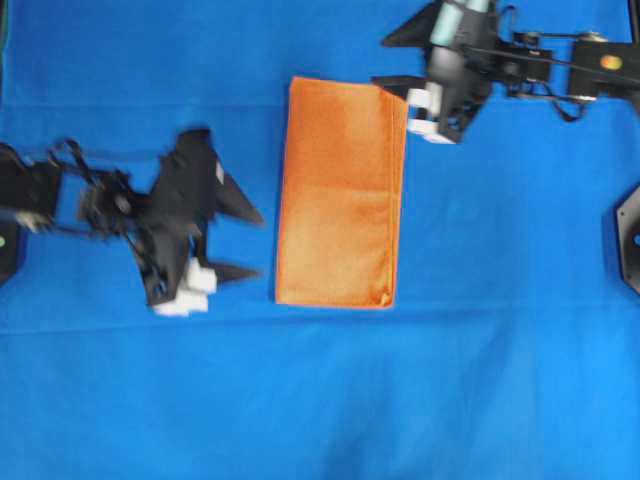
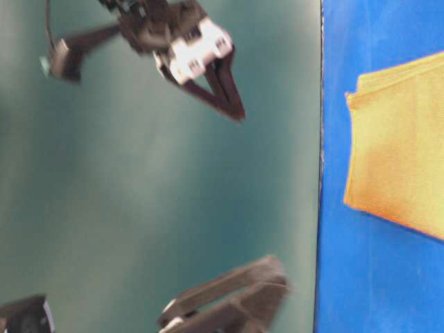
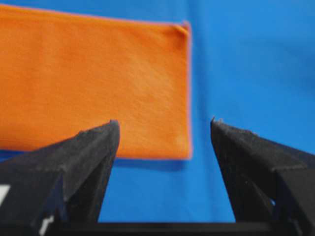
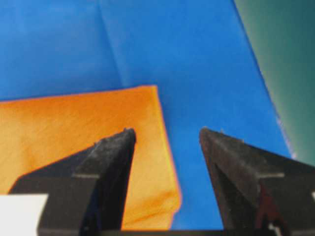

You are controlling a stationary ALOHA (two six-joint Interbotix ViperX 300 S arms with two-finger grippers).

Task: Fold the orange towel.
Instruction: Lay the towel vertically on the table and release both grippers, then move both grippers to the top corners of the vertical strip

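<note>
The orange towel [image 1: 340, 190] lies flat on the blue cloth, folded into a tall narrow rectangle. My left gripper [image 1: 258, 243] hovers just left of its lower part, open and empty. In the left wrist view the towel [image 3: 98, 78] lies beyond the spread fingers of the left gripper [image 3: 164, 125], with one corner between them. My right gripper [image 1: 379, 62] is at the towel's top right corner, also open. In the right wrist view the towel [image 4: 59, 128] edge runs under the gap of the right gripper [image 4: 166, 132], and nothing is pinched.
The blue cloth [image 1: 320, 400] covers the whole table. A black arm base [image 1: 630, 235] sits at the right edge. The table-level view shows the towel [image 2: 402, 159] and two blurred grippers against a green wall [image 2: 104, 194].
</note>
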